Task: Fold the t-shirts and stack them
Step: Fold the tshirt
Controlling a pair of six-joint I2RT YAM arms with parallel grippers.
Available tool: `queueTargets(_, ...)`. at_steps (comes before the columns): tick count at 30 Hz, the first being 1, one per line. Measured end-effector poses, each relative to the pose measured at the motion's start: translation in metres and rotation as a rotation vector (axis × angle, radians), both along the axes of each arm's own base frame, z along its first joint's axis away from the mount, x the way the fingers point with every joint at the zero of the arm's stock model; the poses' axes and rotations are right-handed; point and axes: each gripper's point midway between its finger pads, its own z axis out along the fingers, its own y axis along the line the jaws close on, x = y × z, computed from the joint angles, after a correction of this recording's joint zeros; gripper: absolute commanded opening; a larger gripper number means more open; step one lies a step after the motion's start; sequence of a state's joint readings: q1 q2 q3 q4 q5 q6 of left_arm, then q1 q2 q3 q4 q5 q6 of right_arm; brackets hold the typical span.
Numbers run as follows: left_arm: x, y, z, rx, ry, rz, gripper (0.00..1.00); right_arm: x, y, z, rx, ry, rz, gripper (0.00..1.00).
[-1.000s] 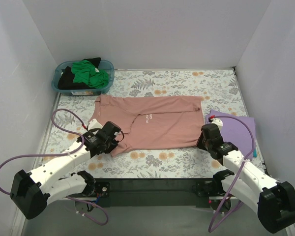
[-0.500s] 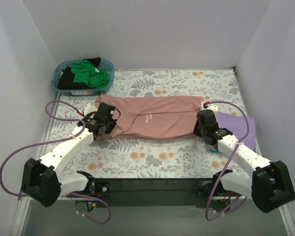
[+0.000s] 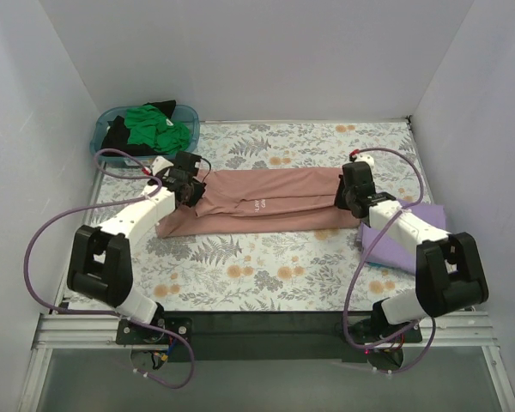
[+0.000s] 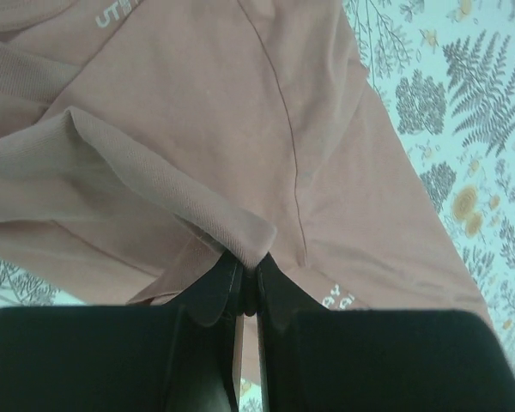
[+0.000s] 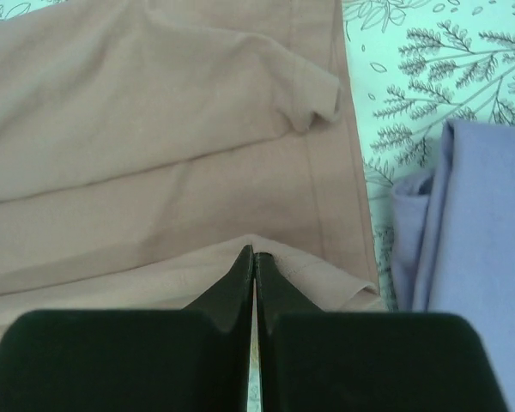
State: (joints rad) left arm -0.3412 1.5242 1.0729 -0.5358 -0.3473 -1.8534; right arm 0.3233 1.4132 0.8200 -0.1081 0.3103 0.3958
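Note:
The dusty pink t-shirt (image 3: 266,202) lies across the middle of the table, its near half folded over toward the far edge. My left gripper (image 3: 186,182) is shut on its left edge, where the cloth bunches at the fingertips (image 4: 247,262). My right gripper (image 3: 352,190) is shut on the pink shirt's right edge (image 5: 254,253). The folded lavender t-shirt (image 3: 403,233) lies at the right, also in the right wrist view (image 5: 472,249). Green (image 3: 159,129) and black (image 3: 118,137) t-shirts sit in the basket.
The teal plastic basket (image 3: 103,130) stands at the far left corner. The floral table cloth (image 3: 266,275) covers the table. White walls close in the left, far and right sides. Purple cables loop beside both arms.
Both grippers have carried the pink shirt's near edge away from me toward the far edge, folding the shirt into a narrower band. Both arms are now stretched further out.

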Motion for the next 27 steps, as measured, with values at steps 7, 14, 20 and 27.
queueTargets(7, 0.043, 0.008, -0.024, 0.011, 0.046, -0.004, 0.94, 0.051, 0.005, -0.004, 0.0, 0.025, 0.028, 0.63)
queueTargets(14, 0.075, 0.005, -0.009, -0.018, 0.013, -0.064, 0.95, 0.09, 0.007, 0.023, -0.031, -0.012, 0.072, 0.98)
queueTargets(20, 0.038, -0.008, -0.003, -0.095, 0.001, -0.161, 0.95, 0.043, 0.008, 0.036, 0.018, -0.016, 0.135, 0.98)
queueTargets(27, -0.007, -0.01, -0.032, -0.12, 0.083, -0.2, 0.95, -0.018, 0.015, 0.02, 0.105, 0.025, 0.217, 0.98)
